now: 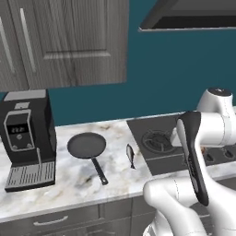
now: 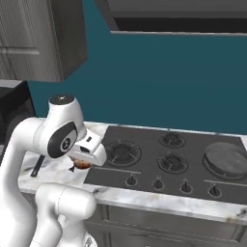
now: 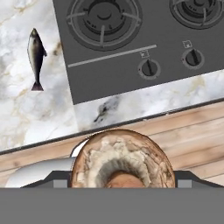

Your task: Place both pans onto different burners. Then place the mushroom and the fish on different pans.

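Gripping mushroom [image 3: 123, 159] in hand [image 2: 81, 163]; one pan [image 2: 226, 157] on burner, 2nd pan [image 1: 86, 145] & fish [image 1: 131, 155] on worktop [image 1: 115, 173] (both pending).

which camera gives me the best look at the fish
The hand view: the fish lies whole on the marble counter left of the cooktop, its tail plain. The left base view shows it small, between the pan and cooktop.

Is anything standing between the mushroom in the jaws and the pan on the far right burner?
Nothing visible. Between the mushroom and that pan lie only low, bare burners.
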Robot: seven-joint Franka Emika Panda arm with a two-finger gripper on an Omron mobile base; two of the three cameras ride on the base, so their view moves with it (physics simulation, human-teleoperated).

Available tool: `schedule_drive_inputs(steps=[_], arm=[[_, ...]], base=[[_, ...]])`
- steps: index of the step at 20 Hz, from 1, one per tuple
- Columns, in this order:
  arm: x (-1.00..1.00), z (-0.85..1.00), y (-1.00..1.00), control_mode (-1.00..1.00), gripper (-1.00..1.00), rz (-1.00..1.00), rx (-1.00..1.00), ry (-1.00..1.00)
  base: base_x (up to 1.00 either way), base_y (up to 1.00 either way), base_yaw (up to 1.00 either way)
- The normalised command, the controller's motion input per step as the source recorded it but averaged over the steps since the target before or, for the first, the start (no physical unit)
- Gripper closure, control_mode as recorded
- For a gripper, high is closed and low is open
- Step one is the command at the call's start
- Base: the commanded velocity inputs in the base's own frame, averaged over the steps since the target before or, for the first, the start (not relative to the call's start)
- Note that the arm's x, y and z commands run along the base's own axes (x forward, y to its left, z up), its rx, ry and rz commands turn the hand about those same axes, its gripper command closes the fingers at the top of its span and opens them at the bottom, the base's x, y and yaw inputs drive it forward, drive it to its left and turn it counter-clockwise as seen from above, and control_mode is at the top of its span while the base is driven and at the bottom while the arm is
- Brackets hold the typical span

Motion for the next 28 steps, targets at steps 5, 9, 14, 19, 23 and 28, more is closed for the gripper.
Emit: schedule_drive_inputs(steps=[5,9,14,19,23,28], arm=[[0.00,0.00,0.00,1.00,1.00,0.00,0.00,0.00],[0.00,0.00,0.00,1.00,1.00,0.00,0.00,0.00],[0.00,0.00,0.00,1.00,1.00,0.00,0.00,0.00],[0.00,0.00,0.00,1.00,1.00,0.00,0.00,0.00],[0.00,0.00,0.00,1.00,1.00,0.00,0.00,0.00],[0.03,0.00,-0.12,-1.00,1.00,0.00,0.00,0.00]], base=[[0.33,0.19,0.00],[0.33,0.00,0.00],[0.36,0.00,0.00],[0.02,0.00,0.03],[0.00,0.08,0.01],[0.00,0.00,0.00]])
